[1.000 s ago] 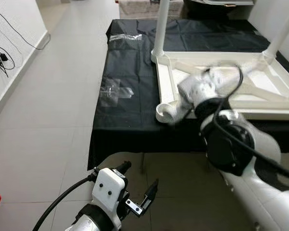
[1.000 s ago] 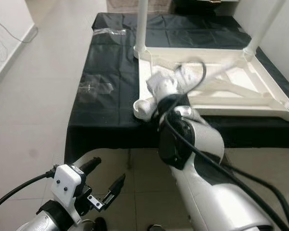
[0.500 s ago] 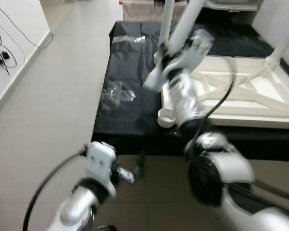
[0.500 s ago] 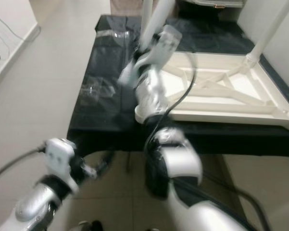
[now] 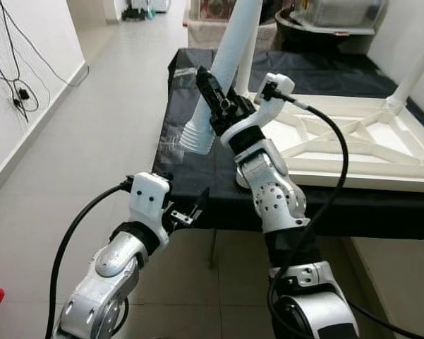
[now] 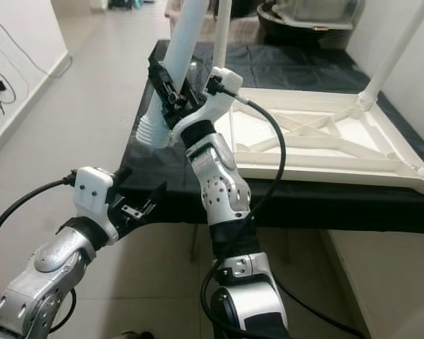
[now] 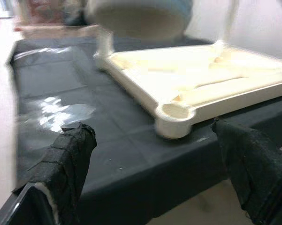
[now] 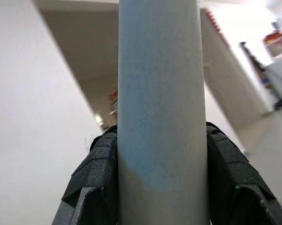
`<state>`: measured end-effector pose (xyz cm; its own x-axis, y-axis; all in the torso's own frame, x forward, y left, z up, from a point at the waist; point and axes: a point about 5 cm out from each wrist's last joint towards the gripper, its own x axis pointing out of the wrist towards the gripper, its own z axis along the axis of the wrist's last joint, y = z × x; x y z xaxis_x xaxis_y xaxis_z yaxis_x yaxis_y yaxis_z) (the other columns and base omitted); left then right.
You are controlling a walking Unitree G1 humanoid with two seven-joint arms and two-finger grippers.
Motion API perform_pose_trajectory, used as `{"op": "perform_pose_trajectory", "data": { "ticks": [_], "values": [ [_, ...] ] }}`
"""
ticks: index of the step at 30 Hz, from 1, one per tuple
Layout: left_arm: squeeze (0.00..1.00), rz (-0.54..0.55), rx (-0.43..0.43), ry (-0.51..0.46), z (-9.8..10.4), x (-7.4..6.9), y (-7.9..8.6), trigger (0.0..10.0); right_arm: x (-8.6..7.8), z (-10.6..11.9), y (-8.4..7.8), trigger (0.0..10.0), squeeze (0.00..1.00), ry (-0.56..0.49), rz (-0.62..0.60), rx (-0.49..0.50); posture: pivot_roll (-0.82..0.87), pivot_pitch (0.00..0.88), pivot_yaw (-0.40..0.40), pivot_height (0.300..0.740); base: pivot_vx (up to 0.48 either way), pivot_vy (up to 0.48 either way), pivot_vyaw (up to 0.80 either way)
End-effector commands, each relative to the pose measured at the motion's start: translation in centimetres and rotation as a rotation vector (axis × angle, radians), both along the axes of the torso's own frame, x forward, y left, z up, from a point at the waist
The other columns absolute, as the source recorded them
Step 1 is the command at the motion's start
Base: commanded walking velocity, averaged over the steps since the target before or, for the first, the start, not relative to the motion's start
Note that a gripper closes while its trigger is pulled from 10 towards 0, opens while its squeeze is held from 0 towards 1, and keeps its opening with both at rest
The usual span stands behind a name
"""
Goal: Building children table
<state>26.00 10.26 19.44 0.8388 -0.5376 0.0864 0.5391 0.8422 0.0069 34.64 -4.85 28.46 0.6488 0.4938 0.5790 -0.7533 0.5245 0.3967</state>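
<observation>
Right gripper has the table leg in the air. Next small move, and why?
Probably lower the white leg so its threaded end comes over the empty corner socket of the upturned tabletop. The right gripper is shut on the leg, held tilted, its end left of and above that socket. The left gripper is open, in front of the table edge.

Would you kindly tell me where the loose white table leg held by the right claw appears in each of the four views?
Left eye view: table leg, upper centre, slanting, gripped by the right claw.
Right eye view: same leg, upper left of centre.
Left wrist view: blurred round end of it at the top edge.
Right wrist view: fills the middle, between the claw's fingers.
Shared landmark: the empty corner socket of the upturned table.
</observation>
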Motion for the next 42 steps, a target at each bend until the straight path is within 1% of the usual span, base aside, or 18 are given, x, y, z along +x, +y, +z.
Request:
{"op": "perform_pose_trajectory", "data": {
  "ticks": [1,6,7,8,9,11,13,16,20,21,22,25,26,27,28,31,36,42],
  "values": [
    [0.0,-0.069,-0.007,0.011,0.0,-0.1,-0.7,10.0,-0.7,-0.5,0.7,0.0,0.0,-0.02,0.066,-0.002,0.13,0.061,-0.027,0.74,0.0,0.0,0.0],
    [0.0,-0.081,-0.005,-0.002,0.2,0.1,-1.1,10.0,-1.4,-0.7,0.8,0.0,0.0,-0.017,0.106,-0.012,0.13,0.059,-0.029,0.74,0.0,0.0,0.0],
    [0.0,-0.073,-0.015,-0.006,0.4,0.4,-1.0,10.0,-2.0,-1.0,0.9,0.0,0.0,-0.018,0.132,-0.022,0.13,0.057,-0.025,0.74,0.0,0.0,0.0],
    [0.0,-0.073,-0.015,-0.006,0.4,0.4,-1.0,10.0,-2.0,-1.0,0.9,0.0,0.0,-0.018,0.132,-0.022,0.13,0.057,-0.025,0.74,0.0,0.0,0.0],
    [0.0,-0.067,-0.023,-0.008,0.6,0.6,-1.0,10.0,-2.5,-1.1,0.9,0.0,0.0,-0.018,0.151,-0.029,0.13,0.057,-0.025,0.74,0.0,0.0,0.0],
    [0.0,-0.05,-0.019,-0.012,0.7,0.9,-0.8,10.0,-2.9,-1.4,1.0,0.0,0.0,-0.021,0.166,-0.042,0.13,0.057,-0.028,0.74,0.0,0.0,0.0],
    [0.0,0.006,-0.003,-0.024,0.7,1.6,-0.1,10.0,-3.6,-2.3,1.1,0.0,0.0,-0.034,0.202,-0.081,0.13,0.06,-0.027,0.74,0.0,0.0,0.0],
    [0.0,0.043,0.008,-0.032,0.7,1.9,0.2,10.0,-3.8,-2.7,1.2,0.0,0.0,-0.04,0.213,-0.098,0.12,0.062,-0.024,0.74,0.0,0.0,0.0],
    [0.0,0.05,0.005,-0.036,0.8,2.0,0.3,10.0,-4.0,-2.8,1.2,0.0,0.0,-0.044,0.218,-0.108,0.12,0.062,-0.026,0.74,0.0,0.0,0.0],
    [0.0,0.025,-0.009,-0.033,0.9,1.9,0.1,10.0,-4.1,-2.9,1.1,0.0,0.0,-0.045,0.221,-0.118,0.12,0.063,-0.025,0.74,0.0,0.0,0.0],
    [0.0,0.025,-0.009,-0.033,0.9,1.9,0.1,10.0,-4.1,-2.9,1.1,0.0,0.0,-0.045,0.221,-0.118,0.12,0.063,-0.025,0.74,0.0,0.0,0.0],
    [0.0,-0.122,-0.045,-0.002,0.7,1.1,-1.6,10.0,-4.5,-3.1,1.1,0.0,0.0,-0.042,0.219,-0.128,0.12,0.065,-0.025,0.74,0.0,0.0,0.0],
    [0.0,-0.122,-0.045,-0.002,0.7,1.1,-1.6,10.0,-4.5,-3.1,1.1,0.0,0.0,-0.042,0.219,-0.128,0.12,0.065,-0.025,0.74,0.0,0.0,0.0],
    [0.0,-0.164,-0.053,0.006,0.6,0.9,-2.1,10.0,-4.6,-3.1,1.1,0.0,0.0,-0.041,0.22,-0.128,0.12,0.064,-0.024,0.74,0.0,0.0,0.0],
    [0.0,-0.164,-0.053,0.006,0.6,0.9,-2.1,10.0,-4.6,-3.1,1.1,0.0,0.0,-0.041,0.22,-0.128,0.12,0.064,-0.024,0.74,0.0,0.0,0.0],
    [0.0,-0.255,-0.084,0.018,0.7,0.5,-3.5,10.0,-4.9,-3.5,1.3,0.0,0.0,-0.04,0.219,-0.138,0.12,0.063,-0.024,0.74,0.0,0.0,0.0],
    [0.0,-0.269,-0.081,0.013,0.8,0.7,-4.0,10.0,-5.1,-3.7,1.5,0.0,0.0,-0.039,0.218,-0.148,0.11,0.062,-0.021,0.74,0.0,0.0,0.0],
    [0.0,-0.259,-0.079,0.003,0.9,1.0,-3.9,10.0,-5.3,-4.0,1.4,0.0,0.0,-0.038,0.216,-0.164,0.11,0.062,-0.021,0.74,0.0,0.0,0.0]
  ]
}}
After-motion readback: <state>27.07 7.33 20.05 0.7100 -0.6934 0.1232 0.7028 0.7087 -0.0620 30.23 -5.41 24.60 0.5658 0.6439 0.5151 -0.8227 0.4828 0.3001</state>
